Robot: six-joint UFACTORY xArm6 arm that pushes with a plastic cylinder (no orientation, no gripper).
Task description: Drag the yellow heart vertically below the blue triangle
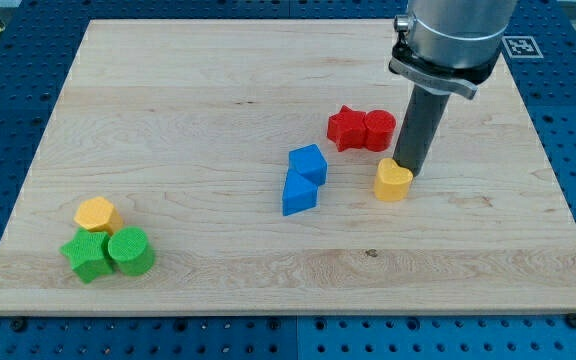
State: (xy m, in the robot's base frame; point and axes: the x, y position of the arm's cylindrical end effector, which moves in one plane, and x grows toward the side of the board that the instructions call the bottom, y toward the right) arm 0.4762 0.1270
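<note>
Blue pegboard frames the wooden desk (168, 100), where the rod, which carries no pincer, sets its tip (405, 170) touching the yellow heart (393, 182), still well right of the blue triangle (297, 195), so the drag remains undone.

Pale grained wooden board (218, 90); matt plastic-looking yellow heart (393, 181).

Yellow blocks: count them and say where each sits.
2. The yellow heart right of centre, touching my tip; a yellow block at lower left, above two green blocks. None appears hidden.
</note>
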